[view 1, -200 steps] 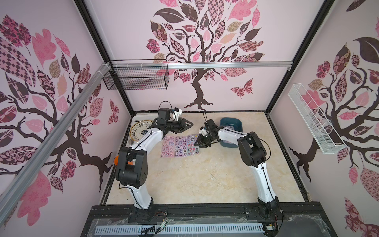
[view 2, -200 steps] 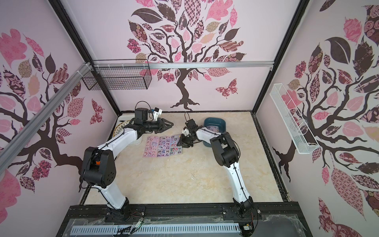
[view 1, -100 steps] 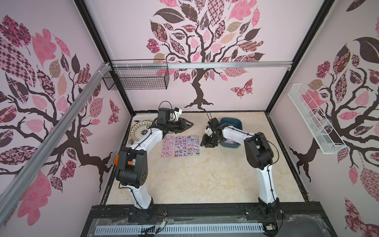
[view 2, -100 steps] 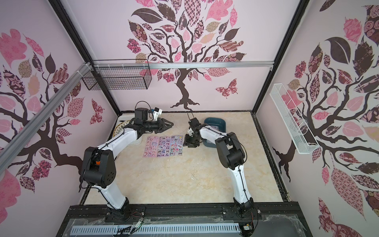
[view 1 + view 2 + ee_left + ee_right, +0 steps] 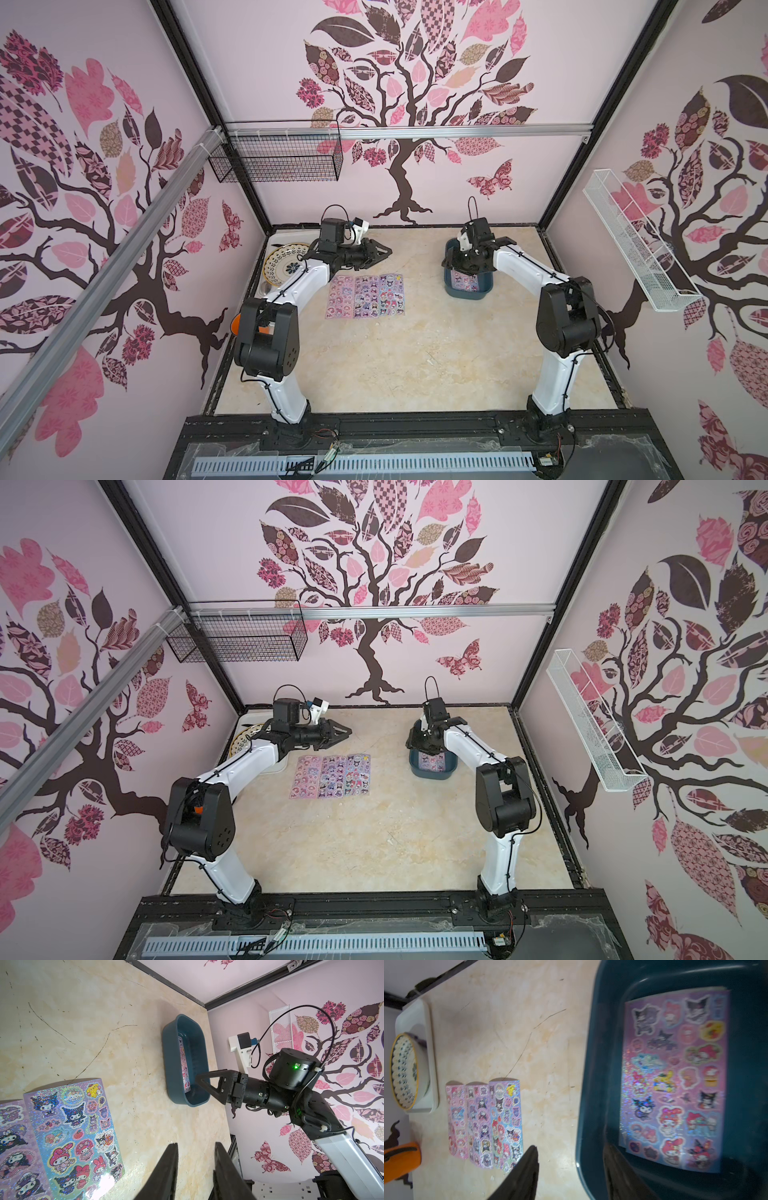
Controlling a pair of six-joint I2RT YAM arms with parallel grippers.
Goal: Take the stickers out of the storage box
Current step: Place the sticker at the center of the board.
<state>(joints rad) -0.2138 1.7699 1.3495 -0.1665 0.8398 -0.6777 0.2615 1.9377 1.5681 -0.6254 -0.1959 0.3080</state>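
Right wrist view: right gripper (image 5: 571,1147) brought back over box (image 5: 591,1064), jaws spread, empty; three sheets (image 5: 483,1122) laid on counter (image 5: 508,1022), more stickers (image 5: 675,1076) left inside. Left gripper (image 5: 195,1145) parted, idle.

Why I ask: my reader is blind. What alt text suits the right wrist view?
A purple sticker sheet lies inside the teal storage box, the open right gripper poised over its wall. Three more sheets lie side by side on the table near a patterned plate.
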